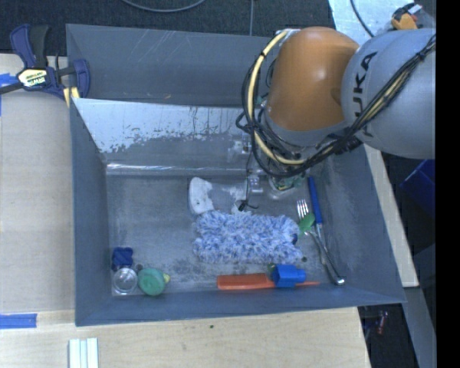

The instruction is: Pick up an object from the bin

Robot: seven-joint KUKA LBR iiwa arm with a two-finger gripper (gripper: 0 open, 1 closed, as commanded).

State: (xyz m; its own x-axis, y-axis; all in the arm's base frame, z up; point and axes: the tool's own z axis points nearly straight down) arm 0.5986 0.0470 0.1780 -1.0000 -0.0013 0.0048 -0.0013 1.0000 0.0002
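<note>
Fluffy blue-and-white cloth point(245, 236) lies just on the near-wall side of the fingers point(250, 195), long axis running left to right, smaller white crumpled piece point(200, 195) just to their left; whether they are open cannot be told.

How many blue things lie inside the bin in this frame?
4: fuzzy blue cloth in the middle; blue stick at its right; blue block by the front wall; small blue piece front left. The arm or cloth may hide more.
</note>
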